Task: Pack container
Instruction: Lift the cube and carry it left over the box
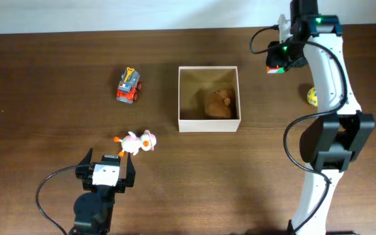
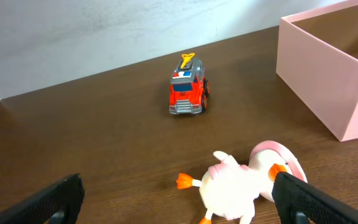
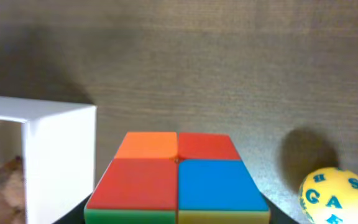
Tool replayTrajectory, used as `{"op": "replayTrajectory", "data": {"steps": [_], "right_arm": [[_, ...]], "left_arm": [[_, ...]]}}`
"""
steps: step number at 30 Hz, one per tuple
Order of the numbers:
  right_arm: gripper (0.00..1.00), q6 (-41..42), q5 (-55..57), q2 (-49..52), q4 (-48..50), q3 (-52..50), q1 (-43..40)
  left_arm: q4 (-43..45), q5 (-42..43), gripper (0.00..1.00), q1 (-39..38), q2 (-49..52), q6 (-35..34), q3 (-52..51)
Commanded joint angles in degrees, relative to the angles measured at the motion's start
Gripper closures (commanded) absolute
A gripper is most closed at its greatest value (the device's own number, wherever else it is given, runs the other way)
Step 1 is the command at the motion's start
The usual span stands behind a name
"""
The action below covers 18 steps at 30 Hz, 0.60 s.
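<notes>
The container (image 1: 209, 125) is a square white-walled box with a tan inside at the table's middle, with a brown toy (image 1: 219, 104) in it. Its corner shows in the right wrist view (image 3: 61, 155) and as a pinkish wall in the left wrist view (image 2: 328, 81). My right gripper (image 1: 277, 64) is shut on a coloured puzzle cube (image 3: 178, 180), held above the table to the right of the container. My left gripper (image 1: 108, 166) is open, with a white and pink duck toy (image 2: 244, 183) lying on the table just beyond its fingertips. The duck also shows from overhead (image 1: 136, 142).
A red toy fire truck (image 1: 129, 85) stands left of the container, also in the left wrist view (image 2: 188, 93). A yellow lettered ball (image 1: 312, 96) lies right of the container, by the right arm, and shows in the right wrist view (image 3: 337, 196).
</notes>
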Motion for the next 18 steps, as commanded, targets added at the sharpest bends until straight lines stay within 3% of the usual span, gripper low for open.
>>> {"op": "replayTrajectory", "data": {"steps": [1,18], "right_arm": [[0.54,1.4,-1.5,0.9,-1.7,3.9,1.6],[0.54,2.0,-3.8,0.8,-5.7,7.5,12.5]], "left_arm": [[0.2,0.6,0.01,-0.2,-0.5,-0.7,-0.5],[0.2,0.6,0.01,-0.2,-0.5,-0.7,-0.5]]}}
